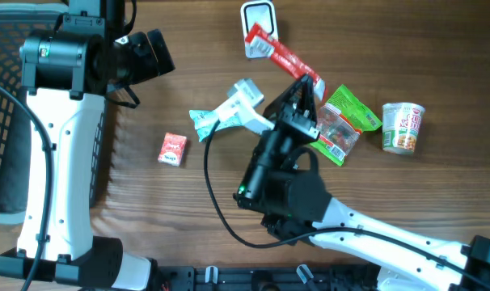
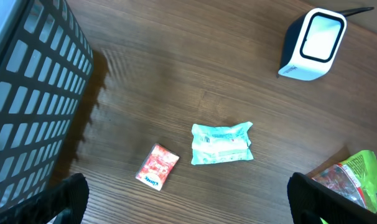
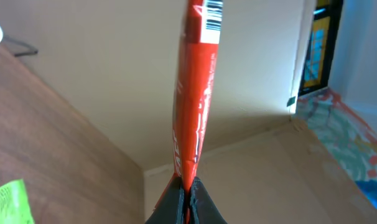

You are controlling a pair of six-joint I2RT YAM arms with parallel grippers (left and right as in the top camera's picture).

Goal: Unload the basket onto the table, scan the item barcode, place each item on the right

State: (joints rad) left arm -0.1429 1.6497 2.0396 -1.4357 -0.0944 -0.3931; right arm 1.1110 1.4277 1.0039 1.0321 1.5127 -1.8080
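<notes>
My right gripper (image 3: pixel 187 190) is shut on the lower edge of a long red packet (image 3: pixel 198 93), which stands straight up from the jaws. A barcode (image 3: pixel 210 15) shows near the packet's top end. From overhead, the red packet (image 1: pixel 281 55) slants up and left from my right gripper (image 1: pixel 310 85) toward the white scanner (image 1: pixel 259 18) at the table's far edge, its tip next to the scanner. My left gripper (image 2: pixel 188 205) hangs open and empty high above the table's left part; the scanner (image 2: pixel 313 43) sits far from it.
A teal packet (image 1: pixel 203 121) (image 2: pixel 221 143) and a small red pack (image 1: pixel 173 149) (image 2: pixel 157 166) lie mid-table. A green bag (image 1: pixel 346 113) (image 2: pixel 356 180) and a noodle cup (image 1: pixel 403 127) lie at the right. A black basket (image 1: pixel 2 105) (image 2: pixel 33 93) stands at the left edge.
</notes>
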